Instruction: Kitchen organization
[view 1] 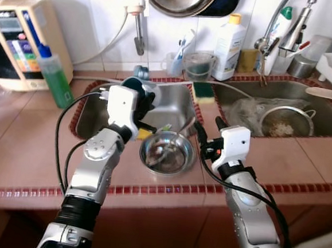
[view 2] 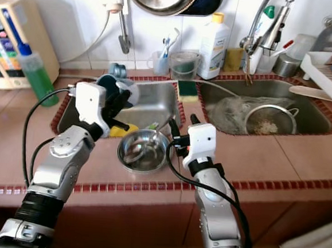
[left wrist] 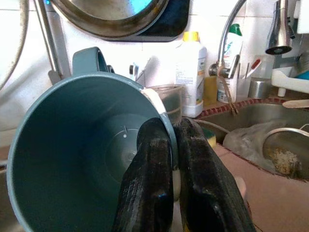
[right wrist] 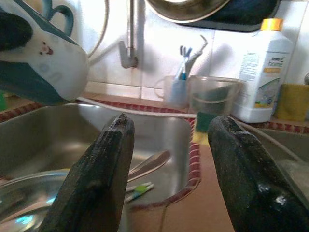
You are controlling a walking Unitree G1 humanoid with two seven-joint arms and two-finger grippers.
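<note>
The left pincer (left wrist: 176,159) is clamped on the rim of a teal mug (left wrist: 77,159), one finger inside and one outside, holding it tilted above the left sink (view 1: 173,104). The left arm hides much of the mug from the head views. Just in front of that sink, a steel bowl (view 1: 167,153) sits on the desk (view 1: 26,147); its contents are hard to make out. The right pincer (right wrist: 166,159) hangs spread wide and empty beside the bowl.
</note>
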